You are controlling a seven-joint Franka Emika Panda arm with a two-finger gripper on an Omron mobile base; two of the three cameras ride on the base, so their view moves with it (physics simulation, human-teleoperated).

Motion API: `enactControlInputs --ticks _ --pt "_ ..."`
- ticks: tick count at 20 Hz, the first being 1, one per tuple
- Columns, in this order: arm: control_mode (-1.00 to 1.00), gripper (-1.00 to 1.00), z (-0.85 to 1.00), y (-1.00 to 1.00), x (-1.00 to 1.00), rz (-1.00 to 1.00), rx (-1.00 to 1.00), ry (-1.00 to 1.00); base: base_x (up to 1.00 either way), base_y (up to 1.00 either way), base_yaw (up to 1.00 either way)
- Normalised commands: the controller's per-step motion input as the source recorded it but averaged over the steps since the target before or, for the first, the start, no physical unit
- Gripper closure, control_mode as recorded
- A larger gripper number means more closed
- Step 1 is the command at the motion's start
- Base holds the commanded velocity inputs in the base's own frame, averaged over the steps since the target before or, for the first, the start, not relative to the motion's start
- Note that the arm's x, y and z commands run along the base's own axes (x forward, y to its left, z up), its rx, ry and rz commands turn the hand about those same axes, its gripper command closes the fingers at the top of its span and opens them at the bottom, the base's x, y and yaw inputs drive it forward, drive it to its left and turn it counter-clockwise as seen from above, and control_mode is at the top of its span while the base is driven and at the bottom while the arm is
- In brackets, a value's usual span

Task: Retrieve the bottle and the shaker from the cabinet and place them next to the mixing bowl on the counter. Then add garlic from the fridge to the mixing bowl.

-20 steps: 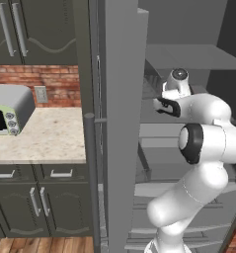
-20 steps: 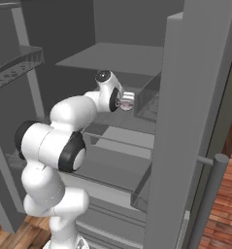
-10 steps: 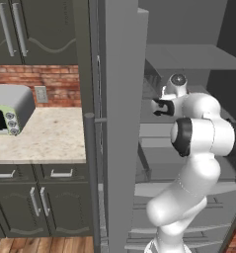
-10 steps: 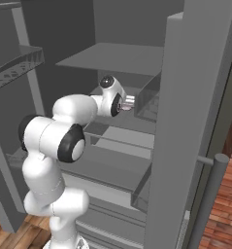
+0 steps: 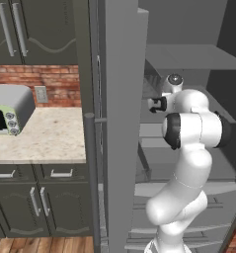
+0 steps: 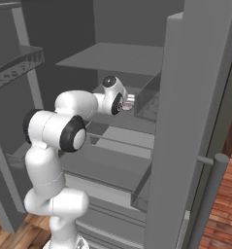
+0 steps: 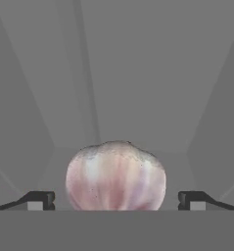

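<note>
The arm is reached into the open fridge (image 5: pixel 188 59), with the hand held level between two pale grey shelves. In the hand view the garlic (image 7: pixel 115 175) is seen close in front of the hand, a pinkish-white bulb with pale stripes, resting on a grey shelf (image 7: pixel 113 73). The fingers (image 7: pixel 40 200) are spread wide, one dark tip to the left of the bulb and one to the right, and a gap is seen on each side between tip and bulb, so the garlic is not pinched. The gripper (image 7: pixel 115 201) is centred on the bulb, with the bulb lying between the two tips.

In the right base view the hand (image 6: pixel 121 102) is seen pointing right and away, toward a clear bin (image 6: pixel 149 99) at the far side of the fridge interior; the garlic itself can be made out at the fingertips there. The open door (image 6: pixel 185 121) with its long bar handle (image 6: pixel 209 194) stands at the right of that view.

In the left base view the door edge (image 5: pixel 119 123) is seen upright in the middle, with the arm to its right. To the left, the kitchen counter (image 5: pixel 45 138) is seen above dark drawers, with a toaster oven (image 5: pixel 6 116) standing on it against a brick wall (image 5: pixel 50 81).
</note>
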Motion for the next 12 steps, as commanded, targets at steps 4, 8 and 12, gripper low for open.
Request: enactControlInputs --ticks 4,8,12 --pt "-1.0 -1.0 -0.07 0.0 0.01 0.0 0.0 0.04 0.0 0.0 0.0" --pt "-1.0 -1.0 -0.15 0.0 0.0 0.0 0.0 0.09 0.0 0.0 0.0" --pt "-1.0 1.0 -0.12 0.0 0.0 0.0 0.0 0.06 0.0 0.0 0.0"
